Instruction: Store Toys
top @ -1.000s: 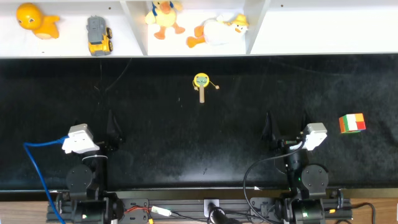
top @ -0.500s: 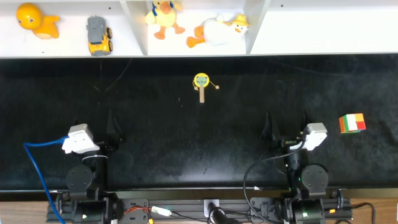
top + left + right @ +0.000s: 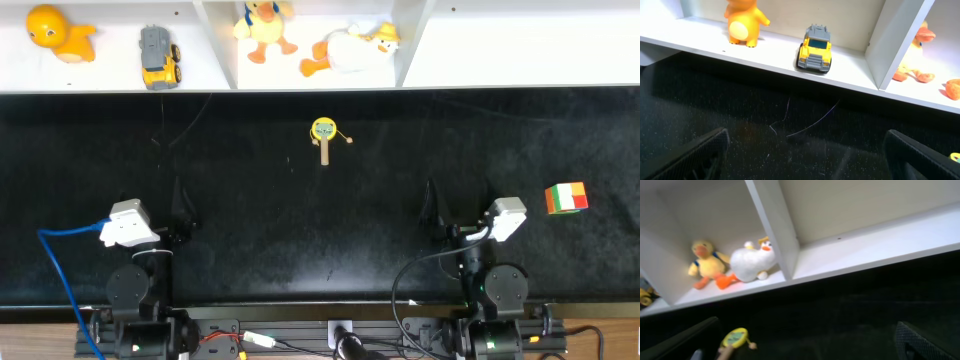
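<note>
The left gripper and the right gripper sit in the lower part of the top view, each with its fingers wide apart and holding nothing. The small rattle drum lies on the black table at upper centre. The coloured cube lies at the right. The yellow truck stands on the white shelf at upper left.

Surface slightly glossy black, dusty, hard; shelf smooth white; orange duck glossy plastic; truck plastic; yellow duck, white duck plush cloth; rattle handle wood-like.
</note>
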Controlling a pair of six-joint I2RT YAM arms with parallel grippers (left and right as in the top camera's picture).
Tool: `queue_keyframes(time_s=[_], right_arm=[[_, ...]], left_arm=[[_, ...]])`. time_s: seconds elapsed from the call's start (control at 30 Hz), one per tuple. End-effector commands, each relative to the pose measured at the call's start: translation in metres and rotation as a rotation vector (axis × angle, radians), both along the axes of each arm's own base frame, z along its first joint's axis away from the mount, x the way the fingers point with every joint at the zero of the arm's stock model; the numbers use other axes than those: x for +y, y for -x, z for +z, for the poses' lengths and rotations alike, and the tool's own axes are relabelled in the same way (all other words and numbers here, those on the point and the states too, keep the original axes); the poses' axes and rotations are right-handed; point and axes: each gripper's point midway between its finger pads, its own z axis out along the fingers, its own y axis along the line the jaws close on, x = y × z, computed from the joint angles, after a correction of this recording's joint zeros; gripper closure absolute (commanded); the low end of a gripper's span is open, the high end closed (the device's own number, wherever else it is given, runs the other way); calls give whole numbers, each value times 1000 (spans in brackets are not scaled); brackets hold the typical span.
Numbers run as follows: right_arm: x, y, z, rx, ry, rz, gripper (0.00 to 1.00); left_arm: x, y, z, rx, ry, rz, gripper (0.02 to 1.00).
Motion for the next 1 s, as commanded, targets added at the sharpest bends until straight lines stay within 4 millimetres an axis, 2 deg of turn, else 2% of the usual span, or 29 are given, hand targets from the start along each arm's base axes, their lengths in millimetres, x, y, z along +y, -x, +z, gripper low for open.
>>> queue_keyframes(time_s=[0.03, 0.1, 0.2, 0.33, 0.43, 0.67, 0.9, 1.0], right_arm=[[17, 3, -1, 17, -126, 100, 5], [29, 7, -1, 18, -120, 170, 5], [40, 12, 14, -14, -119, 244, 5], [47, 20, 47, -45, -112, 295, 5], [49, 18, 63, 0, -69, 297, 5], [68, -7, 84, 212, 65, 413, 3], [71, -42, 100, 450, 173, 458, 3], [75, -56, 99, 536, 191, 453, 3]], left_arm=[[1, 0, 0, -12, 20, 10, 20], [1, 0, 0, -13, 20, 10, 20], [1, 0, 0, -12, 20, 10, 23], [1, 0, 0, -12, 20, 10, 20], [1, 0, 0, -12, 20, 10, 20], [1, 0, 0, -13, 20, 10, 20], [1, 0, 0, -12, 20, 10, 20], [1, 0, 0, -12, 20, 10, 20]])
